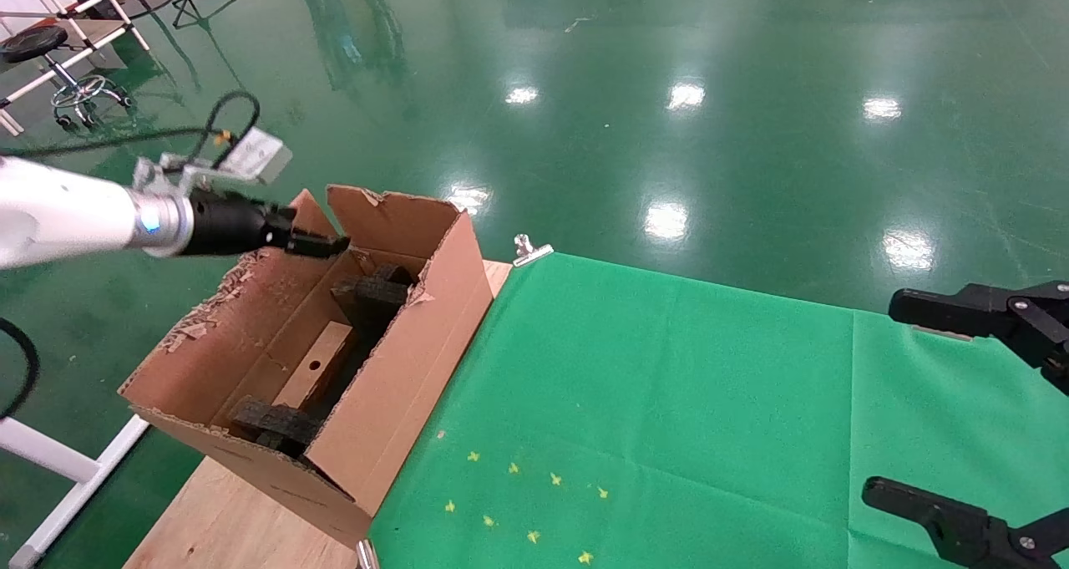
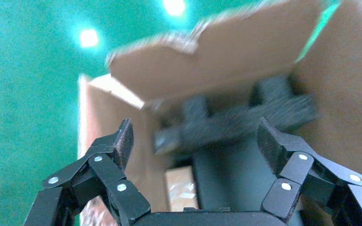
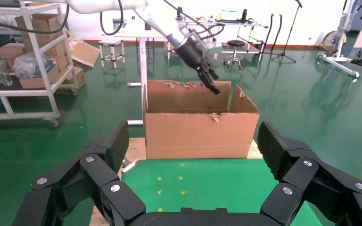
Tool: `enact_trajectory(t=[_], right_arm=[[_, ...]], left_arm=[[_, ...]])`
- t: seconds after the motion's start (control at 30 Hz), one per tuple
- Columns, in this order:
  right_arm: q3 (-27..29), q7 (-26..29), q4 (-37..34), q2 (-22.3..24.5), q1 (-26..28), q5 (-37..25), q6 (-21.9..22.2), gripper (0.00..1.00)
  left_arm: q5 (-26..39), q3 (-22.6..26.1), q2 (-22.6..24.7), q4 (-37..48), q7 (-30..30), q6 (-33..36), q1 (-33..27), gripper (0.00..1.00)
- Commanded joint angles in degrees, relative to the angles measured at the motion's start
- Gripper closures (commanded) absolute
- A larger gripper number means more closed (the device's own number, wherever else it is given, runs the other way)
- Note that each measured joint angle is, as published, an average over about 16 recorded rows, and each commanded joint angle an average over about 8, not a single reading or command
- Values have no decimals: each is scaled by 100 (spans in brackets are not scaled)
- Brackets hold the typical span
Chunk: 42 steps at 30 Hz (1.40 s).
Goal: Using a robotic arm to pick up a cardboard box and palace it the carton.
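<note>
Lying in plain view between black foam [image 1: 372, 289] pieces inside the carton [image 1: 401, 368], the cardboard box [image 1: 313, 373] sits below the empty, spread-fingered left gripper [image 1: 330, 243].

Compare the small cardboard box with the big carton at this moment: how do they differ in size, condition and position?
The cardboard box is small and narrow; the carton is far bigger and holds it.
The cardboard box is closed, with a round hole in one face; the carton is open, with ragged torn flaps.
The cardboard box lies inside among black foam pieces; the carton stands on the wooden tabletop.
Both are brown cardboard.
</note>
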Motion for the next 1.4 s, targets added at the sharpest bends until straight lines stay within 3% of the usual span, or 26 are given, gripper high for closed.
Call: enact_trajectory(t=[0.03,0.57,1.4], right_arm=[[0,0,0,0,0,0,0,0],[0,0,-2,1,-1,1,1,0],[-1,-1,-2,1,0,1,1,0]], left_arm=[[-116,-71,-79,-184,40,260,-82,0],[-292,-111,-156,-580,33,542,-2,0],[-2687,-973,-544,-3041,384,1612,1697,0]])
